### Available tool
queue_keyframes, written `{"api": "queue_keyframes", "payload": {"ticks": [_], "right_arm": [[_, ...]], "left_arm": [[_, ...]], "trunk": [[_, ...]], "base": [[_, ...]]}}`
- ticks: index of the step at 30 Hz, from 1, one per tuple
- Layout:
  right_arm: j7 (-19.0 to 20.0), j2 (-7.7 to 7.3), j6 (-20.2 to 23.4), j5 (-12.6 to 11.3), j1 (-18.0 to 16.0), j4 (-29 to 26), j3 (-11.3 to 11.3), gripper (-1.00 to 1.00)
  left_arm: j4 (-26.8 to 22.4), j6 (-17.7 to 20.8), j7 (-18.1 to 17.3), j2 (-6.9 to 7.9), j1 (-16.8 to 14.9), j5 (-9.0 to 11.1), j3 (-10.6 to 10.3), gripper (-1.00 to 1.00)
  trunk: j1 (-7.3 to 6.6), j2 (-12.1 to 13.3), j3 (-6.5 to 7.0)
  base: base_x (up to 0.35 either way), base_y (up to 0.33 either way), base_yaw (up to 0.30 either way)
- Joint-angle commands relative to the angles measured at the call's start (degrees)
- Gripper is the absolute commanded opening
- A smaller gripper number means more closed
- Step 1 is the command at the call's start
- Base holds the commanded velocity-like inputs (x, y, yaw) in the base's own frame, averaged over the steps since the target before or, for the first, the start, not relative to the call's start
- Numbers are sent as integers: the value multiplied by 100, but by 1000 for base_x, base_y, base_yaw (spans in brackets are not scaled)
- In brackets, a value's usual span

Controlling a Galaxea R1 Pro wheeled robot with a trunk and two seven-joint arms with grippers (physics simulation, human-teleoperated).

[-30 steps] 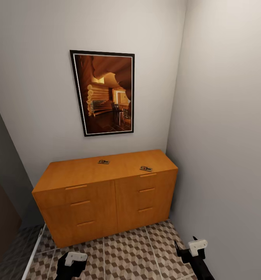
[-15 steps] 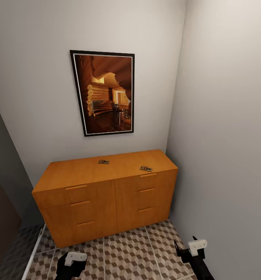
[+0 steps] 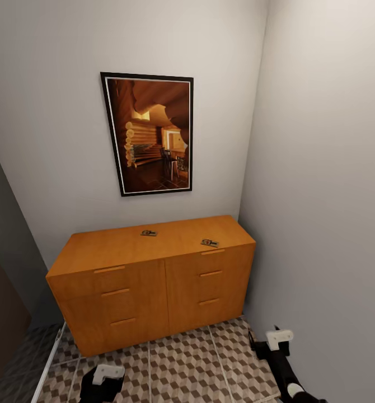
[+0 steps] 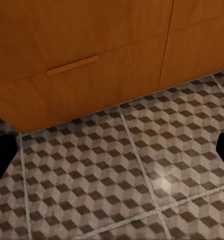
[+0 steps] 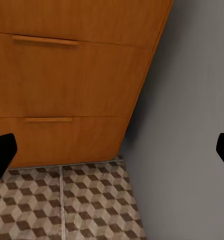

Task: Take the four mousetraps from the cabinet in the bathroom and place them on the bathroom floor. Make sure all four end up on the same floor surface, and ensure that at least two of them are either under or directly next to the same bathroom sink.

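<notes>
The orange-brown cabinet (image 3: 154, 280) stands against the back wall in the corner. Two mousetraps lie on its flat top, one near the middle back (image 3: 149, 233) and one toward the right front edge (image 3: 210, 243). Both grippers hang low over the cube-patterned bathroom floor (image 3: 182, 364), well below the cabinet top. My left gripper (image 3: 102, 383) is in front of the left drawers. My right gripper (image 3: 267, 351) is beside the right wall. In the wrist views the left gripper (image 4: 112, 152) and the right gripper (image 5: 112, 150) are open and empty. The sink is out of view.
A framed picture (image 3: 151, 134) hangs above the cabinet. The grey right wall (image 3: 322, 224) runs close beside the cabinet's right end and my right arm. A dark grey floor patch (image 3: 19, 358) and a dark panel lie at the left.
My right arm has lifted a little, bringing more of the forearm into the head view. The left gripper has stayed at about the same place in the picture. Cabinet and mousetraps have not moved.
</notes>
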Motion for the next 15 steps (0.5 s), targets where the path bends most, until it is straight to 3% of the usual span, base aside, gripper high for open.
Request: {"api": "queue_keyframes", "payload": {"ticks": [1, 5, 9, 15], "right_arm": [[-74, -13, 148, -36, -5, -163, 48, 100], [-286, -62, 1044, -30, -5, -1117, 48, 100], [-557, -111, 2139, -14, -4, -2512, 39, 100], [-947, -193, 3613, -4, -4, -4126, 23, 100]], "left_arm": [[19, 4, 3, -4, -8, 30, -48, 100], [21, 123, 3, 0, -4, 30, -44, 100], [25, 166, 13, 27, 35, 35, -40, 100], [25, 177, 20, 57, 64, 38, -40, 100]], "trunk": [[4, -13, -14], [4, -13, -14], [4, -13, -14], [4, -13, -14]], "base": [[0, 0, 0], [0, 0, 0], [0, 0, 0], [0, 0, 0]]}}
